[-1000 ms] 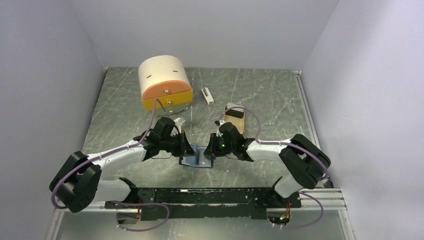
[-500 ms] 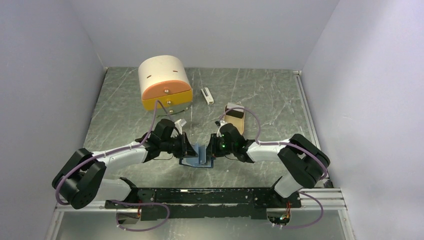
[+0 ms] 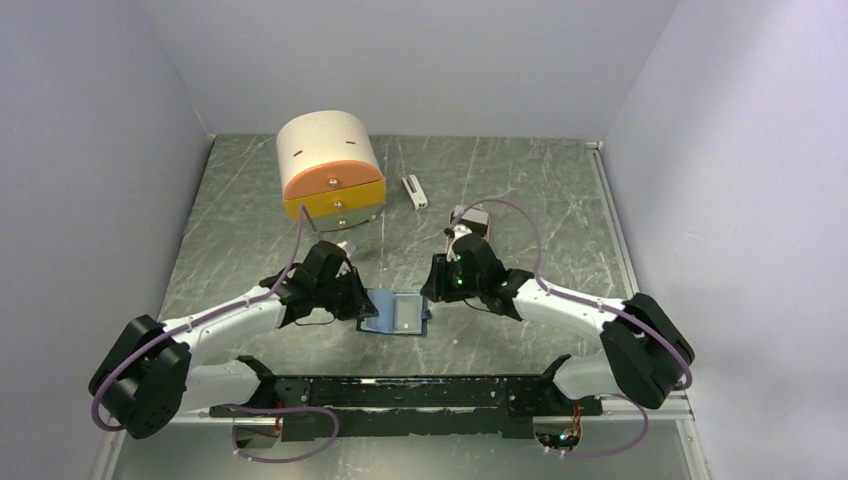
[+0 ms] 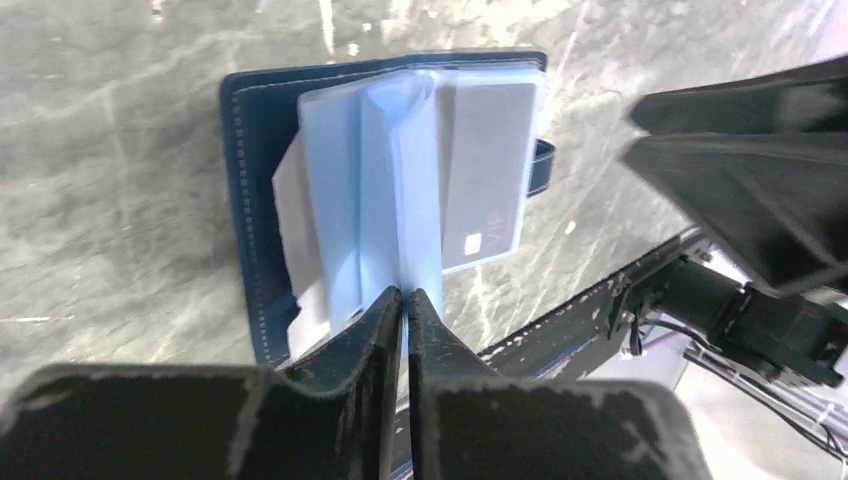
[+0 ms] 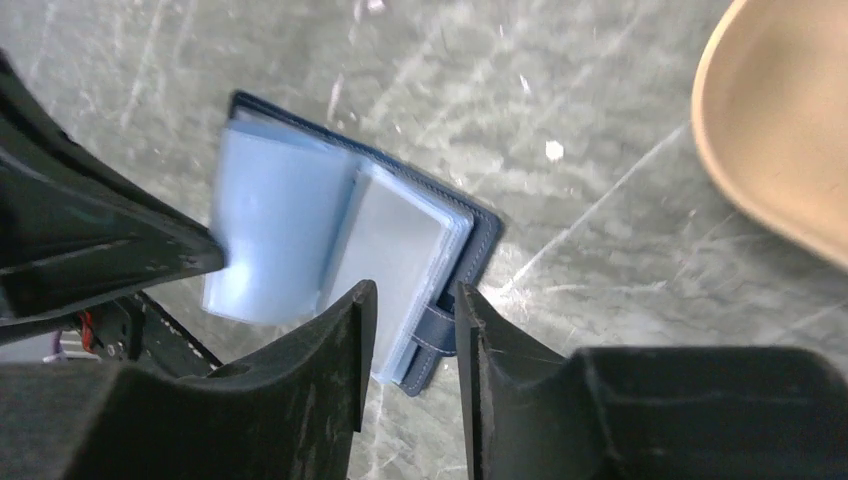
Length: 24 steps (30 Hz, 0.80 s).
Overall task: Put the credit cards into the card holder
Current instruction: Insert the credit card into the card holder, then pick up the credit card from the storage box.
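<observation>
The card holder (image 3: 378, 322), a navy wallet, lies open on the table between my two grippers. In the left wrist view its navy cover (image 4: 242, 180) carries light blue plastic sleeves. One grey-white credit card (image 4: 487, 160) sits in the right sleeve. Another pale card (image 4: 292, 210) pokes out at the left. My left gripper (image 4: 405, 297) is shut on the edge of a raised blue sleeve; it also shows in the top view (image 3: 360, 304). My right gripper (image 5: 410, 300) is open and empty, above the wallet's snap tab (image 5: 436, 332) and apart from it; it also shows in the top view (image 3: 437, 284).
A tan tin (image 5: 780, 130) lies just beyond the wallet, mostly hidden under the right arm in the top view. A small white bar (image 3: 414, 190) lies farther back. A cream drum-shaped box with orange and yellow drawers (image 3: 330, 165) stands at the back left.
My right gripper has risen a little and opened wider. My left gripper has hardly moved, still holding the sleeve. The wallet shows more.
</observation>
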### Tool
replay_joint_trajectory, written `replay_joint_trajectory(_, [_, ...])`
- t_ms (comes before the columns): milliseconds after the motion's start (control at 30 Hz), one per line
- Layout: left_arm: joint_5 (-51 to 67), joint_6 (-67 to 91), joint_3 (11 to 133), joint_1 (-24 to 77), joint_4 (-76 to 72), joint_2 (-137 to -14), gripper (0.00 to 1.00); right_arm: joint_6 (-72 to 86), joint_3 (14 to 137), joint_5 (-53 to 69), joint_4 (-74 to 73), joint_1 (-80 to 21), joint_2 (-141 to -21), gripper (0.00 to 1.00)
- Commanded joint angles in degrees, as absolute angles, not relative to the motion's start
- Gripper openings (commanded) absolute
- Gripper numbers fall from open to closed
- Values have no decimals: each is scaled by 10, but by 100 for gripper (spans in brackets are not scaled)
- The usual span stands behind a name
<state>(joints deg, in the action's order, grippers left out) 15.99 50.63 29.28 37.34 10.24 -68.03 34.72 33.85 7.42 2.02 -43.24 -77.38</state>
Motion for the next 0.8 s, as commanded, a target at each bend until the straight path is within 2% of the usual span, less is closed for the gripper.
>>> replay_joint_trajectory(0, [100,512,319,377,175,-670,15,257,415,43,-62,-416,-741,40])
replay_joint_trajectory(167, [71,520,327,377,202,-659,17,157,505,-16,-126,-389,-773,44])
replay_joint_trajectory(400, [61,519,327,377,211,-636,27,-31,604,-76,-156,-359,-847,45])
replay_joint_trajectory(600, [92,515,325,377,180,-607,30,-218,618,-118,-155,-344,-889,48])
replay_joint_trajectory(767, [135,502,321,377,142,-605,31,-279,631,-147,-148,-324,-927,50])
